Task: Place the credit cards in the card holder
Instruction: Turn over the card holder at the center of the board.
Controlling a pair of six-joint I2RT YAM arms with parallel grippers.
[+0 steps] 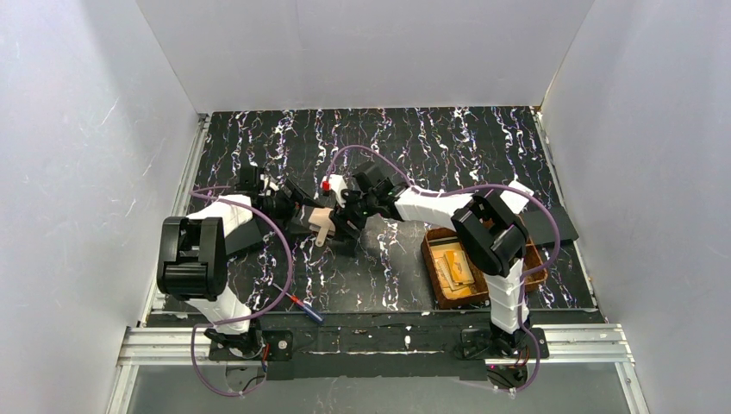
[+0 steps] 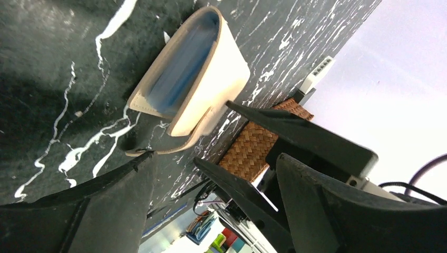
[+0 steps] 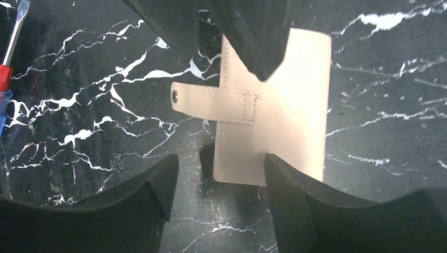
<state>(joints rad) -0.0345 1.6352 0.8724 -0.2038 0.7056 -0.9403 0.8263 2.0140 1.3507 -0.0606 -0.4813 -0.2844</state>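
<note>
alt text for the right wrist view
A cream card holder with a snap strap lies on the black marbled table between the open right gripper and the left gripper opposite. A screwdriver shows at the left edge.

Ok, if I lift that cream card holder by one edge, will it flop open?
The cream card holder probably gapes open: its snap strap lies unfastened. Its stitched cover looks soft, so it likely bends when pinched.
</note>
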